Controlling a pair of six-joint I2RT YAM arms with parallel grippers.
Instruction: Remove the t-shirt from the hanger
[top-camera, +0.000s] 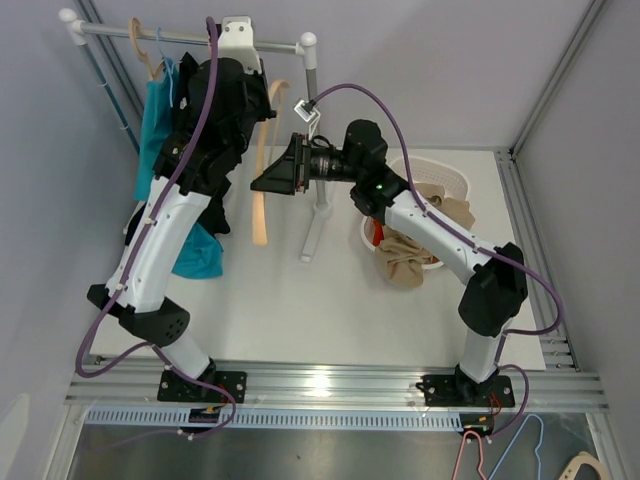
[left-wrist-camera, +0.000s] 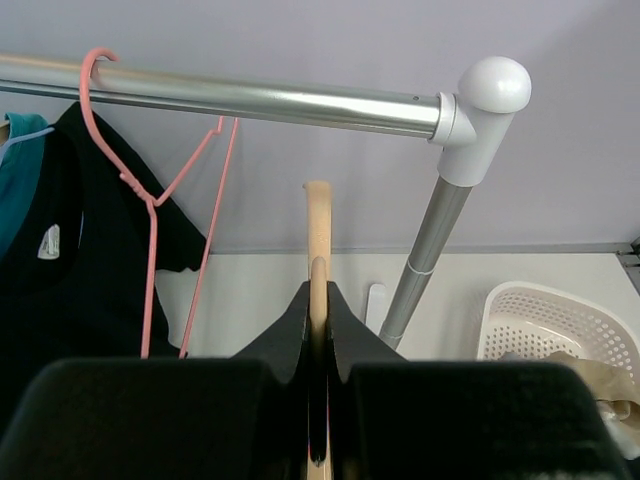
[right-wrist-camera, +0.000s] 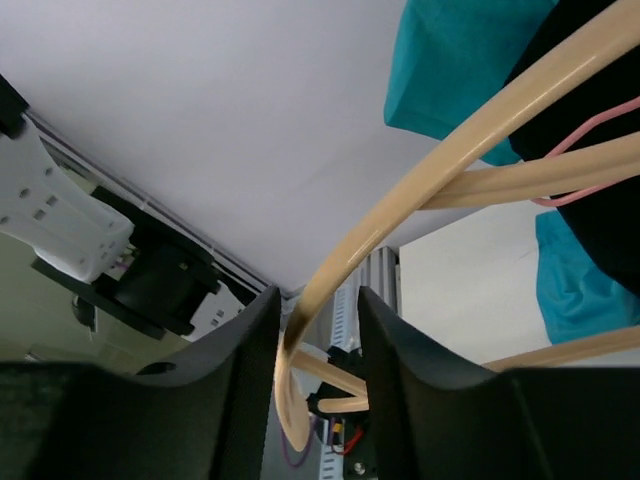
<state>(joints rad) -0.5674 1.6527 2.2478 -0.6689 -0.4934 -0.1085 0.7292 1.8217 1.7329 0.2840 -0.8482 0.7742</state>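
Observation:
A bare tan wooden hanger (top-camera: 260, 215) hangs below the rack rail (top-camera: 180, 35). My left gripper (left-wrist-camera: 318, 290) is shut on the hanger (left-wrist-camera: 318, 225) near its top. My right gripper (right-wrist-camera: 318, 300) is open, and the hanger's curved arm (right-wrist-camera: 450, 165) passes between its jaws. In the top view the right gripper (top-camera: 258, 183) points left at the hanger. A black t-shirt (left-wrist-camera: 50, 300) hangs on a pink wire hanger (left-wrist-camera: 150, 200) on the rail (left-wrist-camera: 250, 98), left of my left gripper. The left arm mostly hides it in the top view.
A teal shirt (top-camera: 155, 130) hangs at the rail's left end and shows in the right wrist view (right-wrist-camera: 460, 50). The rack's right post (top-camera: 315, 130) stands mid-table. A white basket (top-camera: 440, 180) with beige clothes sits at the right.

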